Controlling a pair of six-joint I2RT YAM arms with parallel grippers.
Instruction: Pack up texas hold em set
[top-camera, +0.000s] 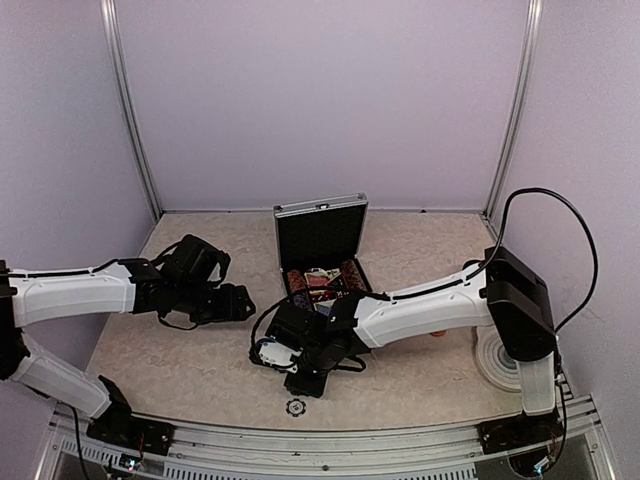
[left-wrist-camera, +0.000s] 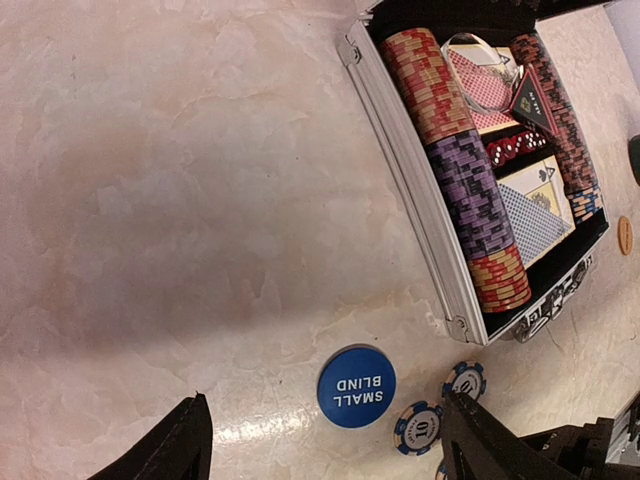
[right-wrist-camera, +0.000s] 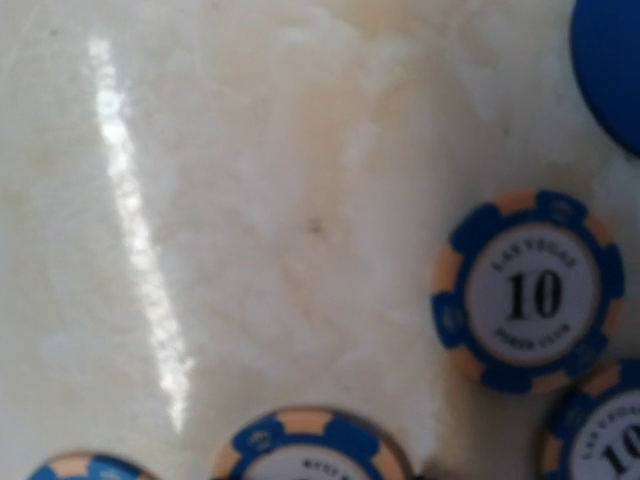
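Right end effector hovers over loose blue chips.

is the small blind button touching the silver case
Apart. The left wrist view shows a strip of bare table between the small blind button and the silver case.

Table top: pale marbled slab, smooth, glossy enough to carry a bright streak of light.
Case: ribbed silver metal rim with a brushed sheen; black matt lining at the upper right of the left wrist view.
Loose chips: smooth and hard-looking, faintly glossy, with printed centres.
Button: blue disc, plastic-looking, smooth satin face.
Card decks: printed card with a light sheen.
Arm shells: white plastic, semi-gloss.
Walls: matt lilac panels.
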